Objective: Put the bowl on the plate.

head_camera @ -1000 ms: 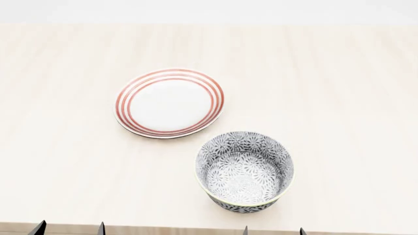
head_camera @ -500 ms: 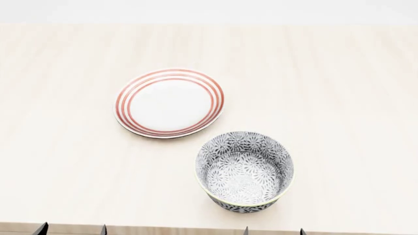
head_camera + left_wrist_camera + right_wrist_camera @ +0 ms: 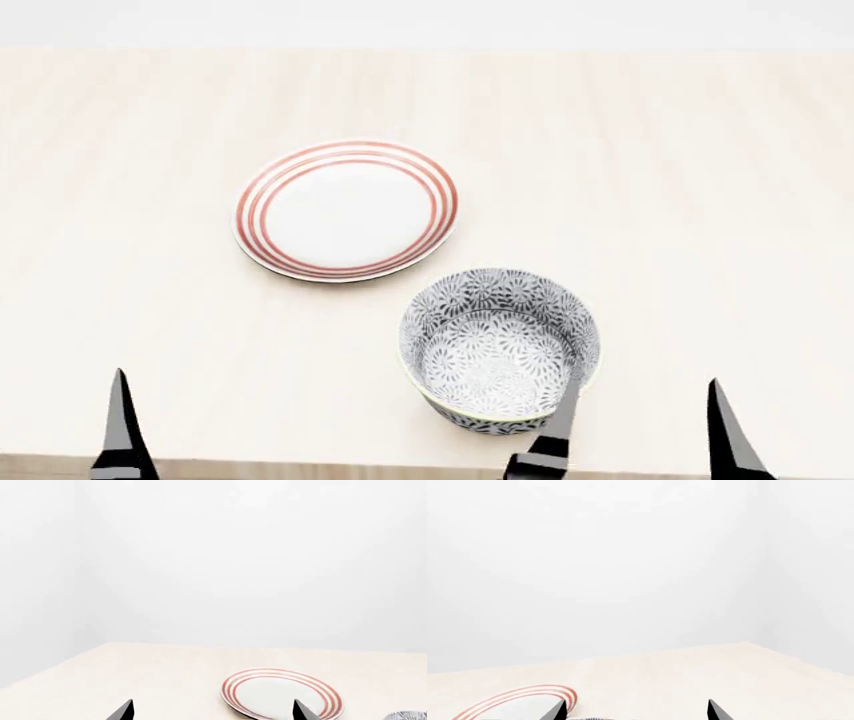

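Upright, the bowl (image 3: 499, 349) sat on the table (image 3: 694, 180), near its front edge, just beside the plate (image 3: 347, 209) and not on it. Right claw (image 3: 646, 425) stood released, one finger over the bowl's near rim, the other clear of it. Left claw (image 3: 212, 711) was released too, fingers spread, holding nothing.
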You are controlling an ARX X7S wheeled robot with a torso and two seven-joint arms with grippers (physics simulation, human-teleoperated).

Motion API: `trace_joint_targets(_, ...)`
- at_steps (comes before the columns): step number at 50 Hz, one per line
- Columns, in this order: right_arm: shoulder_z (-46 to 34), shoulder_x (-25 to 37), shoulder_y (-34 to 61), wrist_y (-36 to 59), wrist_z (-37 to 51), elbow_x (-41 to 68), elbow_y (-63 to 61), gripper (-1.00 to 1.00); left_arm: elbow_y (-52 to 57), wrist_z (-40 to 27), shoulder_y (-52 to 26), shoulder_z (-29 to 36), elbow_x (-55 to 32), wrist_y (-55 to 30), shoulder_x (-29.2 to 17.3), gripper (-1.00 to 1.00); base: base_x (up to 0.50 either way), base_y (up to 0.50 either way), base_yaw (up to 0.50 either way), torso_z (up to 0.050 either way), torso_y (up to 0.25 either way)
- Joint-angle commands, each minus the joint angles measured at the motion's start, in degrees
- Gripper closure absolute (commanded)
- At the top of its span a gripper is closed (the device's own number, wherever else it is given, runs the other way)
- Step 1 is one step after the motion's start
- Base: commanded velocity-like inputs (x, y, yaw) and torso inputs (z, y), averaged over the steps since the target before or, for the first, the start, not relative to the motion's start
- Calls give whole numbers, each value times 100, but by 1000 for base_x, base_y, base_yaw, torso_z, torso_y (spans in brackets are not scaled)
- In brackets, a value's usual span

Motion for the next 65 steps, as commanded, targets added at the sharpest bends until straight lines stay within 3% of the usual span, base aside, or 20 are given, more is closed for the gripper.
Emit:
trace_joint_targets(1, 688, -44, 48, -206, 306, 515, -1491, -100, 1782, -398, 105, -664, 103, 86, -63, -100, 188, 0, 0, 0, 0)
trace_joint_targets(29, 398, 136, -34, -327, 541, 470, -1312, -100, 1433, -573, 183, -343, 153, 253, -229, -100, 489, 0, 0, 0, 0)
trace_joint_targets(40, 194, 256, -79, -296, 509, 427, -1263, -100, 642, -65, -459, 456, -1273, -2554, -148, -100, 10, 0, 0, 0, 0)
trace_joint_targets(51, 97, 332, -100, -309, 523, 452, -1232, -100, 66, 632, -888, 1377, -2013, -3810, -40, -100, 0, 0, 0, 0, 0)
trace_joint_targets(65, 16, 405, -130, -372, 548, 495, -1206, -100, -165, 659, -1395, 1137, -3126, -4739, 299, -100, 0, 0, 0, 0, 0)
